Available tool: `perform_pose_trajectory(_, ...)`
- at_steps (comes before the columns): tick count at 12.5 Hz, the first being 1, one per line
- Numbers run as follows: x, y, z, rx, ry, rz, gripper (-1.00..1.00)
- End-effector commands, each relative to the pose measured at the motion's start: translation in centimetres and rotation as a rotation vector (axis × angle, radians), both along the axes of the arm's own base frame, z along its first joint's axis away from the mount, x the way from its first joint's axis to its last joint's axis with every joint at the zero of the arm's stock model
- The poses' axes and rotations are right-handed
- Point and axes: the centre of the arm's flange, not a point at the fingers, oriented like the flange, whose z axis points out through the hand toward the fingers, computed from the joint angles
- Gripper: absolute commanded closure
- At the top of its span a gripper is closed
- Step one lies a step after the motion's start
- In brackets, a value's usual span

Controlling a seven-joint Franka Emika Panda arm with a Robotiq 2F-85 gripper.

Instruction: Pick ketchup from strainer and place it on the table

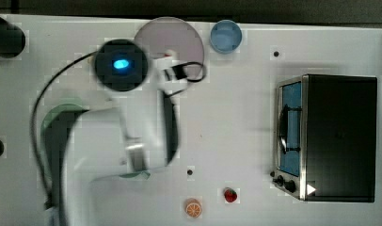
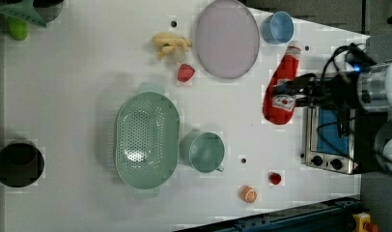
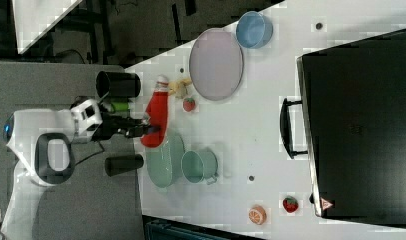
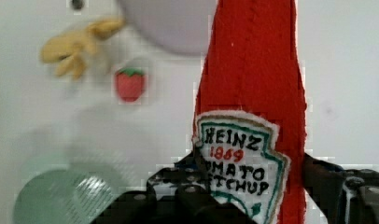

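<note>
Gripper [image 2: 300, 92] clamped on the ketchup [image 2: 280, 92], its dark fingers pressing either side of the bottle near the white label, the wrist view shows. The bottle hangs in the air, already out of the strainer [image 2: 147, 140], which sits empty with the green mug [image 2: 203, 152] touching its long side. In the left view the bottle appears well off from the strainer, towards the toaster oven [image 2: 329, 140], cap pointing at the blue cup [image 2: 277, 27]; in the right view it overlaps the strainer's rim, so its true spot over the table [image 2: 73, 96] cannot be fixed. The risk, by judgement: the bottle looks soft, felt-like and stitched, and could sag or slip through the grip, or be let go above the strainer or the grey-lilac plate [image 2: 227, 38] instead of bare tabletop. It is red and tapering, with a white cap and a label reading "Heinz Tomato Ketchup".
</note>
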Motion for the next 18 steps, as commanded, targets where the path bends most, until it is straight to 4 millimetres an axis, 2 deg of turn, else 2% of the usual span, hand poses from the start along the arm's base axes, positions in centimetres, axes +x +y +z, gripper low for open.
perform_pose_trajectory(1,1.2,-6.0,1.6,0.003,-0.040,0.053,-0.22)
perform_pose_trajectory(4,0.4,-11.3,-0.8,-0.003,0.009,-0.009,-0.22)
perform_pose_trajectory(6,-0.9,-13.1,-3.5,-0.004,0.066,-0.044,-0.22)
perform_pose_trajectory(9,-2.8,-14.0,-8.3,-0.005,0.117,-0.061,-0.22)
perform_pose_trajectory(16,-4.5,-14.9,-18.2,-0.027,0.091,-0.063,-0.22)
perform_pose_trajectory(17,-4.5,-15.0,-19.3,-0.026,0.096,-0.066,-0.29)
perform_pose_trajectory(18,-4.4,-15.1,-19.9,-0.025,0.094,-0.068,-0.50)
